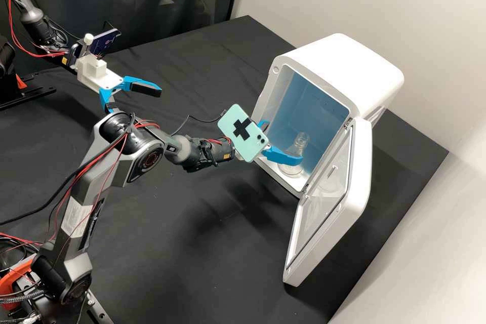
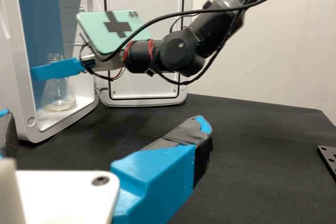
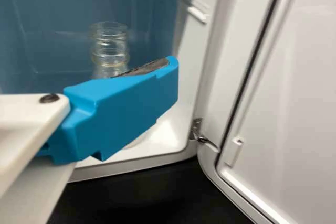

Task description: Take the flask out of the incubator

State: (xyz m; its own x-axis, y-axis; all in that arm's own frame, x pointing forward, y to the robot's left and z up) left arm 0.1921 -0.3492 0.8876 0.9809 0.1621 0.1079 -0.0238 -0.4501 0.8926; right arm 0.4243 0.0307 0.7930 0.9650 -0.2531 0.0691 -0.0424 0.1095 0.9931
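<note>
1. Reaching step: the right claw (image 1: pixel 282 143) is inside the open incubator (image 1: pixel 344 68), at 3 o'clock on the worktop (image 1: pixel 212 243), spread wide and gripping nothing.
2. The flask (image 1: pixel 299 148), clear conical glass, stands upright on the incubator's floor.
3. Next, I judge: straddle the narrow neck and close gently, since smooth glass may slip.
4. The left claw (image 1: pixel 134 100) hangs open at 10 o'clock.

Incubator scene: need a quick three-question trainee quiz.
1. True or false: the incubator door is shut.
2. The flask stands: A beside the incubator, B inside it, C on top of it.
3. Fill in: the ___ hand is at the incubator's opening.
Key: 1 false; 2 B; 3 right.
</note>
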